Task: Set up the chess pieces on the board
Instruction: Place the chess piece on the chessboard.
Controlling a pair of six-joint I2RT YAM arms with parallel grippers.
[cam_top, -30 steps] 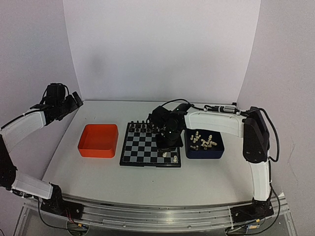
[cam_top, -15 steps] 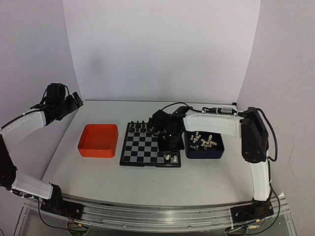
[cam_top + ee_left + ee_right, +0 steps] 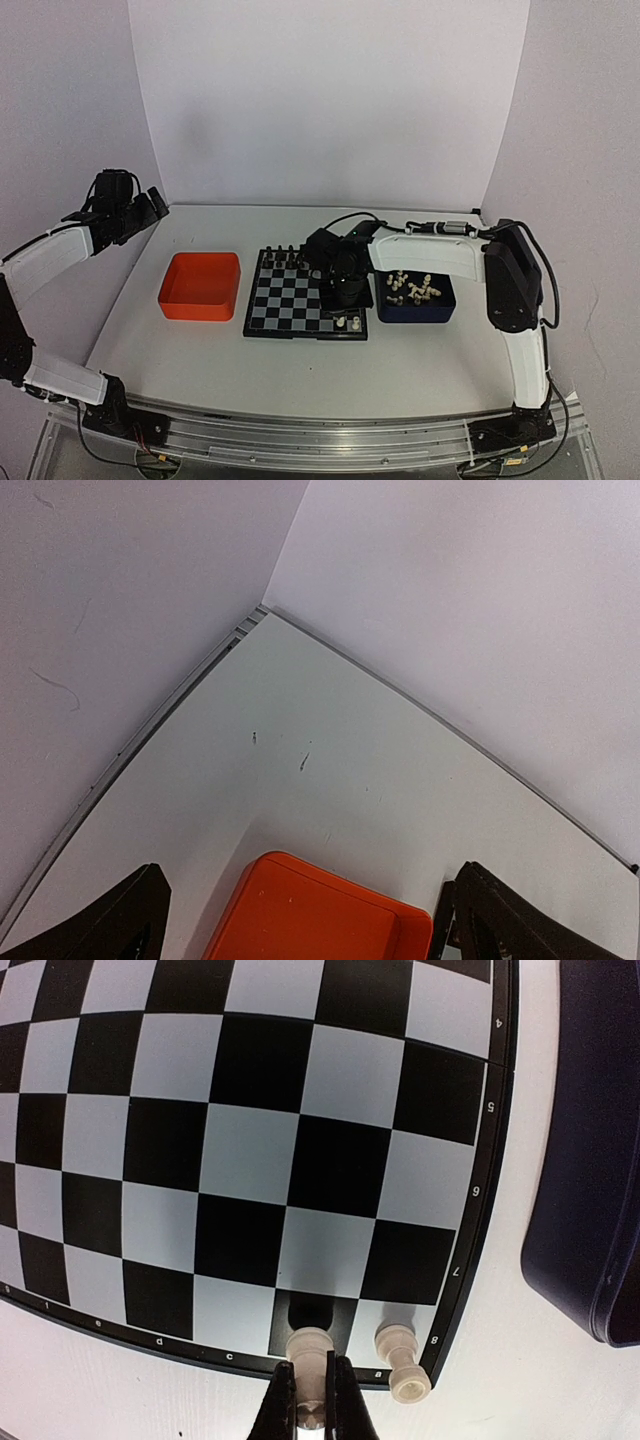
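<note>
Held chess piece (image 3: 309, 1344): cream-white, pinched between the two fingers of the right gripper (image 3: 311, 1378), which are clamped on it from both sides. It sits over the black square next to the corner, in the near edge row of the board (image 3: 250, 1160). Whether its base touches the square cannot be told.

Second white piece (image 3: 401, 1362): stands on the corner square just beside the held one, clear of the fingers.

Black pieces (image 3: 285, 258): lined along the board's far edge.

Dark blue tray (image 3: 415, 316): just right of the board, with a loose heap of cream pieces (image 3: 412, 288) in it. The right arm reaches over it to the board's near right corner.

Orange tray (image 3: 200, 287): just left of the board.

Left gripper (image 3: 150, 205): raised at the far left, well apart from the board. In its wrist view the fingers (image 3: 500, 920) stand wide apart with nothing between them, the orange tray's far rim below.
</note>
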